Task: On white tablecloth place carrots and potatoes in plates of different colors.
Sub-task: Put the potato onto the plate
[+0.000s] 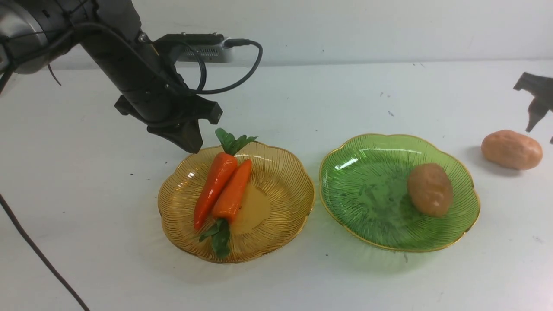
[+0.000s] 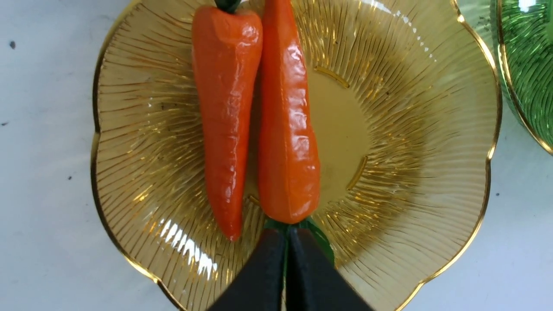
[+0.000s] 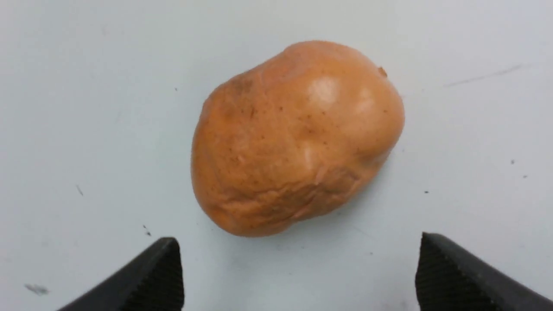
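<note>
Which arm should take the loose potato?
Right. The right tool, open, hangs over the potato on the cloth beside the green plate. The left tool is shut over the yellow plate, farther away.

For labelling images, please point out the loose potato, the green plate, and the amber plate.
Loose potato (image 1: 511, 149), front view, centre of its body.
Green plate (image 1: 367, 190), front view, bare floor left of centre.
Amber plate (image 1: 285, 181), front view, bare right wall.

Carrots (image 1: 216, 181) are orange, potatoes (image 1: 430, 189) tan, ribbed plates (image 1: 285, 181) amber and green.
</note>
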{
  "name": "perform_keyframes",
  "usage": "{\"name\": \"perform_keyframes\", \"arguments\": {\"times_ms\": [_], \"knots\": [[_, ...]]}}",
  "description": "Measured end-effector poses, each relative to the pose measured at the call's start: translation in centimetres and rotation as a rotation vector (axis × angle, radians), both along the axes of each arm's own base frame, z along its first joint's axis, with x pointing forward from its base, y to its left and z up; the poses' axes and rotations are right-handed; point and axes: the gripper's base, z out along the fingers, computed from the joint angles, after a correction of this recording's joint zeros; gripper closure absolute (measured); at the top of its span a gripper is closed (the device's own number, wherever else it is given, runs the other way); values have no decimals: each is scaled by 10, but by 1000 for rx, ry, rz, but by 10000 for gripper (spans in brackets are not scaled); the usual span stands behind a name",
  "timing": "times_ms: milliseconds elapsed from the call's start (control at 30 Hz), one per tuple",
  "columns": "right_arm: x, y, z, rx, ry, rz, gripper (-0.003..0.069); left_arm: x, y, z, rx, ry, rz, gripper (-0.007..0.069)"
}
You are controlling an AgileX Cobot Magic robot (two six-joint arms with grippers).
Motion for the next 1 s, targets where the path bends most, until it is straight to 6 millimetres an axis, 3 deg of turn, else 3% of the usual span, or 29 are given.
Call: {"name": "perform_keyframes", "arguments": {"times_ms": [267,600,800,933,1000], "knots": [[9,-9,-2,9,-91,-190,-31,0,0,0,-1,2,5,628],[16,-17,-37,37,-48,-289,19,0,0,0,-2,4,10,627],[22,-19,-42,13,-86,-229,135,0,0,0,-2,4,10,627],[22,-28,-38,-40,-87,-101,135,0,0,0,-2,4,10,627],[21,-36,-26,-80,-89,-31,135,0,0,0,-2,4,10,627]]}}
